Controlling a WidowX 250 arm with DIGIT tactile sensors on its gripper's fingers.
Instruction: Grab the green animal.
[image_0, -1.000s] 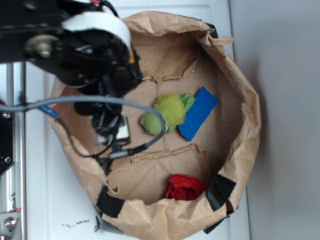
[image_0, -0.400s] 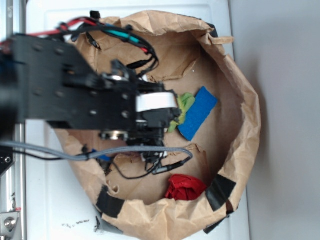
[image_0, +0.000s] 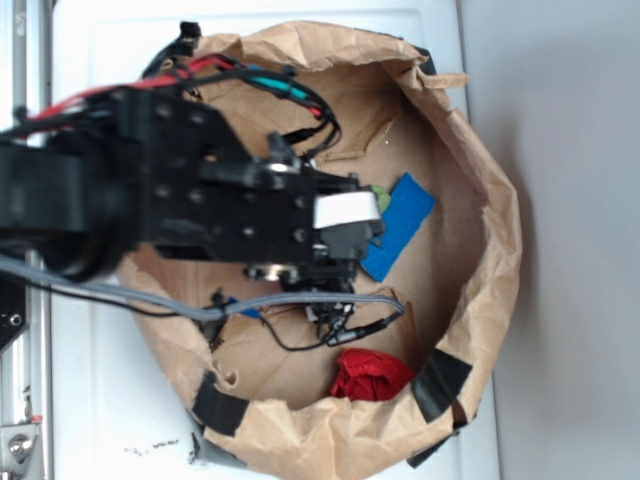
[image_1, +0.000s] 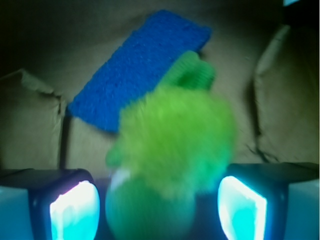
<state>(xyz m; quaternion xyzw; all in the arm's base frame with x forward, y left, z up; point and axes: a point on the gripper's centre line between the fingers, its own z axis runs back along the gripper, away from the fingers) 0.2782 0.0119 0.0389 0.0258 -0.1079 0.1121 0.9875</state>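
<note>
Green animal (image_1: 175, 145) | head toward tool (image_1: 160, 210) | limb toward block (image_1: 135, 75)

Lime-green fuzzy animal (image_1: 175, 145), blue block (image_1: 135, 70), red cloth (image_0: 370, 375), brown paper bag (image_0: 480, 200)

The arm (image_0: 180, 200) reaches in from the left, wrist lowered, jaws spread wide apart.

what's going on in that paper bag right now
A WidowX arm has reached into the open brown paper bag and its gripper is open around the green animal. In the wrist view the plush sits between the two fingers, head nearest the camera, not yet squeezed. A flat blue block lies just behind it, and a red crumpled item sits near the bag's edge.
</note>
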